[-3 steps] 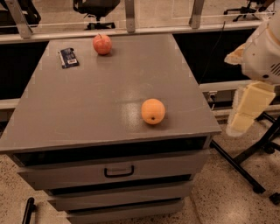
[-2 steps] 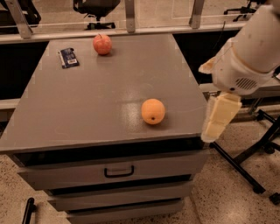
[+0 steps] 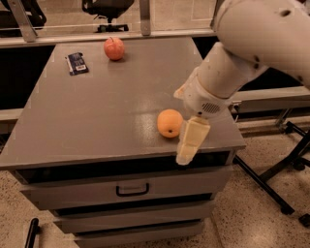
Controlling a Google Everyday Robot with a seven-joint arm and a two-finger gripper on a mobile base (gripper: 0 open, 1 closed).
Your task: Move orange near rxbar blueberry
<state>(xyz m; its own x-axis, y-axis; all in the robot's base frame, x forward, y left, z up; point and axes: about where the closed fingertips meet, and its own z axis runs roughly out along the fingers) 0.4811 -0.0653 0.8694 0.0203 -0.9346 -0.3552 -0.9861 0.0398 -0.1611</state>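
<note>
The orange point(image 3: 169, 123) is round and bright orange and sits on the grey cabinet top point(image 3: 106, 111) near its front right corner. The rxbar blueberry point(image 3: 76, 63), a flat dark blue bar, lies at the far left of the top, well apart from the orange. My gripper point(image 3: 190, 144) is pale yellow and hangs from the white arm point(image 3: 227, 72). It is just to the right of the orange, at the cabinet's front edge and close beside the fruit. It holds nothing that I can see.
A reddish apple point(image 3: 114, 48) sits at the back of the top, right of the bar. The cabinet has drawers with a dark handle point(image 3: 131, 190). Black stand legs point(image 3: 271, 179) cross the floor on the right. An office chair point(image 3: 107, 9) stands behind.
The arm has swung in from the right, and the gripper has moved left to just beside the orange. The orange, apple and bar have not moved.
</note>
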